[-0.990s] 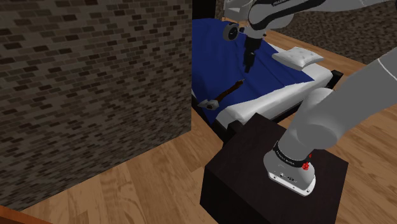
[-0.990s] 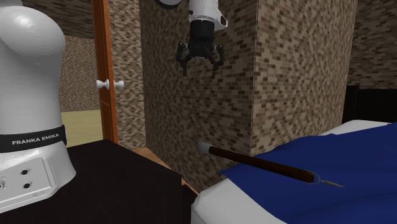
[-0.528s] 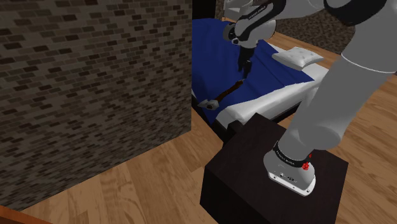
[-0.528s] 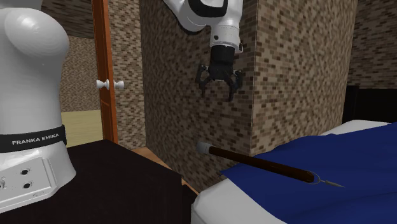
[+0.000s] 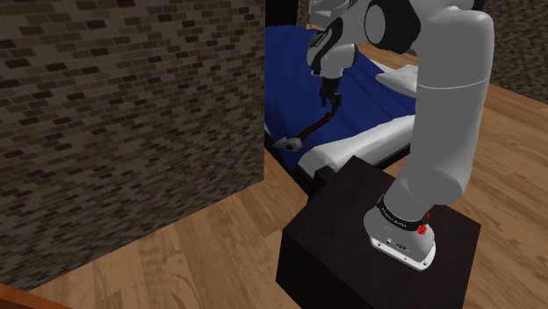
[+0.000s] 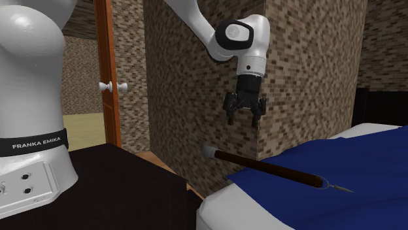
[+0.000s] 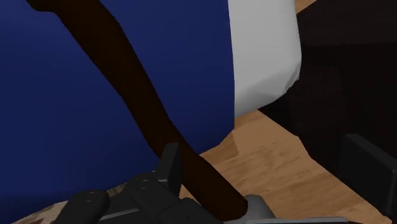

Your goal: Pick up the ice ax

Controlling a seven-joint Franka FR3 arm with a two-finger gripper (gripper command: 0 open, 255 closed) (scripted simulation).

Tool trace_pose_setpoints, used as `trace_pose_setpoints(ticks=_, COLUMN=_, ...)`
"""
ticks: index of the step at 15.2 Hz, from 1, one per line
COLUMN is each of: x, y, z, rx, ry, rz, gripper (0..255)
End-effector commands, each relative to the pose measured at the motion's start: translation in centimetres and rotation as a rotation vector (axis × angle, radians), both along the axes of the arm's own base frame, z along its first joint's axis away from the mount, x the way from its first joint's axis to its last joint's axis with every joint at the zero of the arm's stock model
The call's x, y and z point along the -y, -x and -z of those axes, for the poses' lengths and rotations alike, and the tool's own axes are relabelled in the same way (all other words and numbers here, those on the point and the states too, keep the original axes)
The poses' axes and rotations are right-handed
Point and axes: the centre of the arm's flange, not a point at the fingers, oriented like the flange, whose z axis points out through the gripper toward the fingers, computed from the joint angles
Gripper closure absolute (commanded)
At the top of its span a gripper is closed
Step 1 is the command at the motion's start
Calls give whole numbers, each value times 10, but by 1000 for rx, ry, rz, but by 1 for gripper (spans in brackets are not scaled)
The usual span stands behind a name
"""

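Wrist view is showing the jaws standing wide apart, gripping nothing, while the dark shaft of the ice ax (image 7: 143, 108) is passing between them, close to one finger, and lying on the bed's blue cover (image 7: 63, 127). In the shoulder view the dark stand (image 5: 351, 228) is sitting nearest on the wood floor (image 5: 176, 255). Farther off, the ice ax is lying along the bed's near left edge beside the brick wall (image 5: 114, 105), the jaws hovering just above it. A pillow (image 5: 400, 77) is resting at the far right.

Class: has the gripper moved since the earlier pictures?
Yes: in the second exterior view the gripper has come down and rightward, nearer the unmoved ice ax.
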Motion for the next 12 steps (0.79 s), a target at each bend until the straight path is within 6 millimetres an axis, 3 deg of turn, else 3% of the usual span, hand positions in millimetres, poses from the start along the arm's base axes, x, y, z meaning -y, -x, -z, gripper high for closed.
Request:
trace_pose_setpoints(ticks=1, x=9, y=-16, z=23, rx=-15, ry=-4, rz=-64, gripper=0)
trace_pose_setpoints(ticks=9, x=36, y=-76, z=111, rx=-75, ry=-8, rz=-301, gripper=0)
trace_pose_setpoints(ticks=12, x=37, y=-78, z=124, rx=-76, ry=-9, rz=-307, gripper=0)
